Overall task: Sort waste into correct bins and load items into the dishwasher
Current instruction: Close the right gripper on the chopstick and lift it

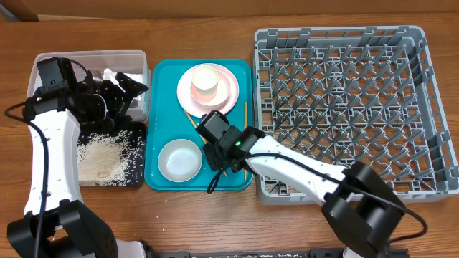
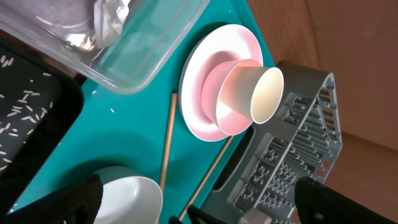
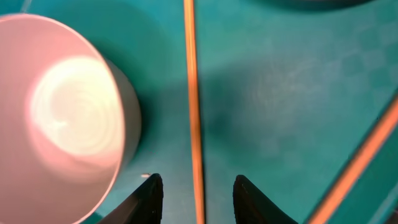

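My right gripper point(image 1: 219, 159) point(image 3: 198, 196) is open low over the teal tray point(image 1: 165, 79), its fingers on either side of a wooden chopstick point(image 3: 192, 112). A second chopstick point(image 3: 367, 155) lies to its right. A white bowl point(image 1: 179, 159) point(image 3: 62, 118) stands just left of it. A cream cup point(image 1: 206, 79) point(image 2: 261, 93) sits on the pink plate point(image 1: 228, 92) point(image 2: 196, 118). My left gripper point(image 1: 125, 97) point(image 2: 198, 186) is open and empty over the clear tub point(image 1: 136, 56), which holds a white napkin point(image 2: 109, 15). Rice point(image 1: 100, 154) lies in the black tray point(image 1: 136, 154). No red wrapper shows.
The grey dish rack point(image 1: 344, 107) point(image 2: 292, 143) stands right of the teal tray, its left wall close to my right arm. The wooden table point(image 1: 215, 11) surrounds everything.
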Tool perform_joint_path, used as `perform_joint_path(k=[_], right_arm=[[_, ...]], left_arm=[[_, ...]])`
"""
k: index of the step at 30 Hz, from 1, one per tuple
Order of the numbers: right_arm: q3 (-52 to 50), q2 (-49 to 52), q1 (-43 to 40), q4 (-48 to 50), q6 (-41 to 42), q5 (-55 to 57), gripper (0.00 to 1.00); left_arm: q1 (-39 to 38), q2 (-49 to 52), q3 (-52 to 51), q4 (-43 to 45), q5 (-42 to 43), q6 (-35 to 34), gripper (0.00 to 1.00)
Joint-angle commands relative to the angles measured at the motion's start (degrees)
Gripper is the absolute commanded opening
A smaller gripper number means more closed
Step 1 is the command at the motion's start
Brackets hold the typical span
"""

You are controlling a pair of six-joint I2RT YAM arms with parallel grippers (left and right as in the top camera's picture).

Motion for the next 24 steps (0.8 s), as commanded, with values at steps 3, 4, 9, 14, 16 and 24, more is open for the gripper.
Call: perform_joint_path(k=[3,4,9,14,16,24], right_arm=[[1.1,3.7,-0.1,1.1,1.3,-1.3,0.38],[1.1,3.7,-0.1,1.2,1.3,-1.3,0.37],[1.1,4.5,0.2,2.0,1.6,-1.5,0.35],[1.1,6.1,0.5,3.5,1.5,-2.2,0.35],[1.1,6.4,0.5,3.5,1.5,-2.2,0.35],[1.1,6.7,0.5,4.4,1.6,-2.2,0.30]], left_arm=[[0.1,-0.5,1.0,0.1,-0.3,0.9,1.00],[0.1,-0.5,1.0,0.1,-0.3,0.9,1.00],[0.1,-0.5,1.0,0.1,-0.3,0.9,1.00],[0.1,-0.5,1.0,0.1,-0.4,0.9,1.00],[0.1,-0.5,1.0,0.1,-0.3,0.9,1.00],[0.1,-0.5,1.0,0.1,-0.4,0.9,1.00]])
